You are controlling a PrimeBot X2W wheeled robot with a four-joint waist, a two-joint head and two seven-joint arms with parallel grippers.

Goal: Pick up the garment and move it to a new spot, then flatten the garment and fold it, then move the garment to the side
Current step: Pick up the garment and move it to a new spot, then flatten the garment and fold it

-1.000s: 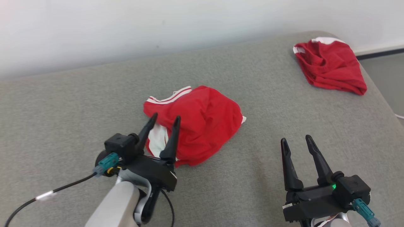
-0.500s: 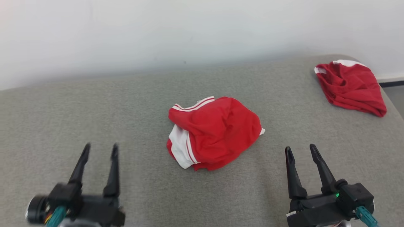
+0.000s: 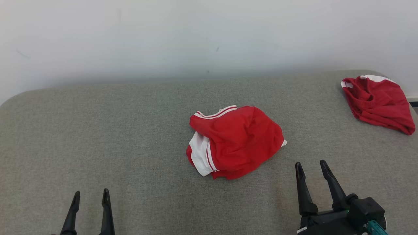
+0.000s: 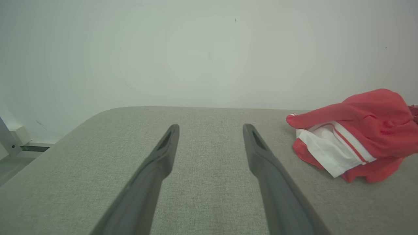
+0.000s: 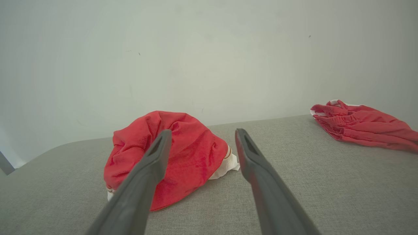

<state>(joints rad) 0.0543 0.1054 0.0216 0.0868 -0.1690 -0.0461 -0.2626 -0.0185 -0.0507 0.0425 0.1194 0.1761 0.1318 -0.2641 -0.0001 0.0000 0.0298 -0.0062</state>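
The garment (image 3: 238, 140) is a crumpled red piece with white panels and stripes, lying in a heap in the middle of the grey padded surface (image 3: 98, 130). My left gripper (image 3: 91, 192) is at the lower left, open and empty, well short of the heap. Seen from the left wrist, the garment (image 4: 369, 130) lies to the right of the spread left gripper (image 4: 211, 126). My right gripper (image 3: 310, 163) stands open at the lower right, a short way off the heap's right side. Its wrist view has the garment (image 5: 183, 147) just beyond the right gripper (image 5: 203, 130), partly behind the left finger.
A second red garment (image 3: 378, 99) with white trim lies bunched at the far right corner of the surface, also in the right wrist view (image 5: 362, 125). A pale wall runs along the back edge. The surface's left end is rounded, with floor (image 4: 9, 163) beyond it.
My left gripper has drawn back from the garment to the lower left, still open and empty. The head camera has tilted up, shifting the whole picture. The right gripper has held its place.
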